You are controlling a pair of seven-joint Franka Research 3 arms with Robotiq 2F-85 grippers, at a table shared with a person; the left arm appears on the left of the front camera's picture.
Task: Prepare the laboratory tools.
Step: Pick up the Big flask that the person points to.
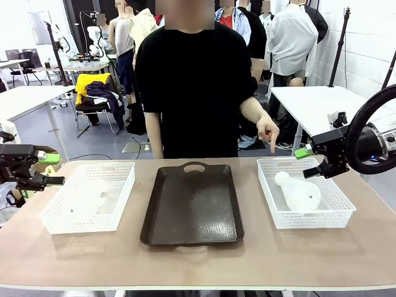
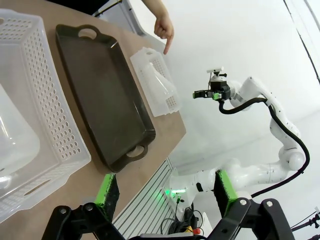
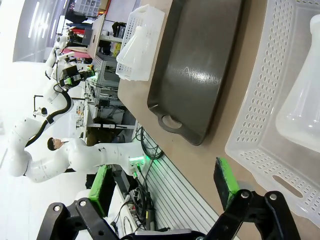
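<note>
Erlenmeyer flask (image 1: 298, 192) lying in the right basket (image 1: 309, 220), second flask (image 1: 93, 195) in the left basket (image 1: 80, 223); left gripper (image 1: 54, 169) and right gripper (image 1: 307, 163) both wide open, holding nothing.

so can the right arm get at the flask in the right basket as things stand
Probably yes: the right end effector hangs open just beside the basket, whose top is uncovered, and the flask lies alone inside. The person's pointing hand hovers near the far rim.

The flasks (image 1: 301, 193) are frosted white, the baskets (image 1: 312, 220) white with a mesh pattern. The tray (image 1: 192, 207) is dark brown, the bench (image 1: 198, 263) tan.
</note>
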